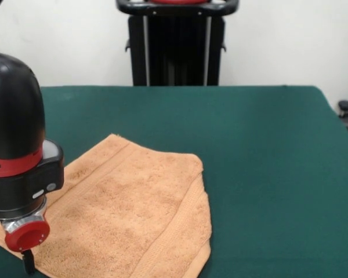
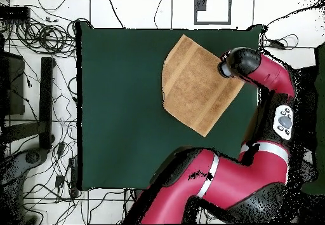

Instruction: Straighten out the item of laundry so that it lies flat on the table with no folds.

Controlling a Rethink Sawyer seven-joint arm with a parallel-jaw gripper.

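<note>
The peach terry towel lies spread on the green table at the near left, turned at an angle. A border band runs along its right side, where the edge looks thick and slightly curled. The overhead view shows the towel near the table's top right corner. My gripper hangs low at the towel's left edge, under the black and red wrist. In the overhead view the wrist covers the gripper at the towel's right edge. I cannot see whether it is open or shut.
The robot's black pedestal stands behind the table's far edge. The red arm curves round the table's lower right corner. Cables and a black stand lie on the floor beside the table.
</note>
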